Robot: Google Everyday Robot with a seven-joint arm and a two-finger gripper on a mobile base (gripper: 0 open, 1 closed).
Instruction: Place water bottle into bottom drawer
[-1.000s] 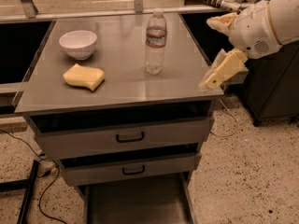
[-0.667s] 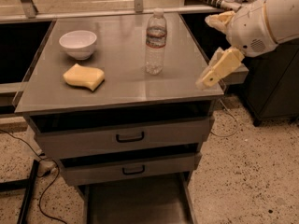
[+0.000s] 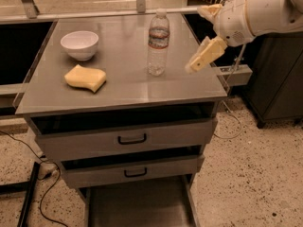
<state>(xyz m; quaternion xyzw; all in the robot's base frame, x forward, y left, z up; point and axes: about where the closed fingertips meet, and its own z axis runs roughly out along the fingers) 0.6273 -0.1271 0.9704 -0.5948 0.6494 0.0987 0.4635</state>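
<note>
The water bottle [image 3: 157, 44] stands upright on the grey cabinet top [image 3: 118, 86], the gripper [image 3: 195, 39] hangs just to its right with fingers spread wide and holding nothing, and the bottom drawer [image 3: 137, 206] sits open below.

My gripper [image 3: 195, 39] hovers over the right edge of the grey cabinet top [image 3: 124, 88], just right of the water bottle [image 3: 158, 42] and clear of it, with fingers spread wide and nothing between them. The bottle stands upright, capped, near the middle of the top. A white bowl [image 3: 79, 45] sits upright at the back left, with a yellow sponge [image 3: 85, 77] just in front of it. The two drawers with black handles [image 3: 132, 139] are slightly ajar. The bottom drawer [image 3: 137, 207] is pulled out, its dark floor exposed.
</note>
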